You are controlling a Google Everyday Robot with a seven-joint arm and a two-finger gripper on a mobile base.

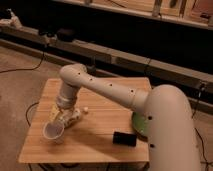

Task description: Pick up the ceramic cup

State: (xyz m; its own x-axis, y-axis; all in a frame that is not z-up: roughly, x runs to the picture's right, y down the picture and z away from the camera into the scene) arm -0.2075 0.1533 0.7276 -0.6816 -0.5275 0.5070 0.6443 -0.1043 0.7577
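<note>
The ceramic cup [53,131] is small, white and glossy, and sits near the front left of the wooden table [100,145] with its wide rim tipped toward the camera. My gripper [63,119] hangs at the end of the white arm [100,87], low over the table. It is just behind and right of the cup, right at the cup's far side, and open. I cannot tell whether a finger touches the cup. The cup's whole rim is in view in front of the gripper.
A green bowl [138,126] sits at the table's right edge, half hidden by my arm. A flat black object [124,138] lies in front of it. A white tube [82,111] pokes out behind the gripper, with something yellowish [52,114] to the gripper's left. Cables run over the floor.
</note>
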